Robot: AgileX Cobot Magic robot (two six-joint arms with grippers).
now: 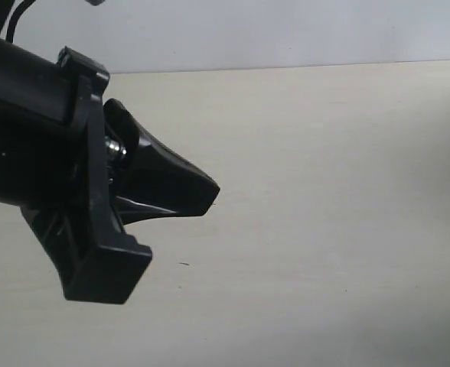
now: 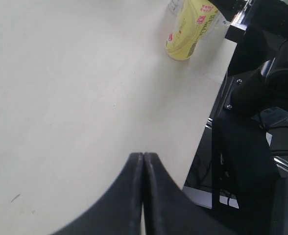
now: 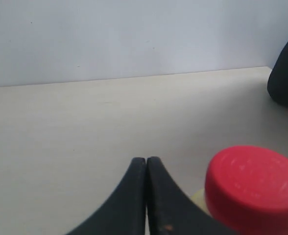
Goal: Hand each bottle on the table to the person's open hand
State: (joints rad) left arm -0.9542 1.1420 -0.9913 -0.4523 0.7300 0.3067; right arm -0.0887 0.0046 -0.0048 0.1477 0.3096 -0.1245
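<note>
The table (image 1: 340, 229) is seen as matt, pale wood-grain; the cap (image 3: 252, 186) as smooth red plastic (slightly glossy); the bottle (image 2: 187, 32) label as shiny.

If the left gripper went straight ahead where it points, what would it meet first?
Likely only the bare pale beige wood-grain table; the shut left gripper points across it. The yellow-labelled plastic bottle sits off that line, though depth is unclear.

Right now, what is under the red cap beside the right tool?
Only a pale yellow sliver, likely the bottle's body, shows beneath the red cap. The cap itself and the shut right tool cover the rest.
</note>
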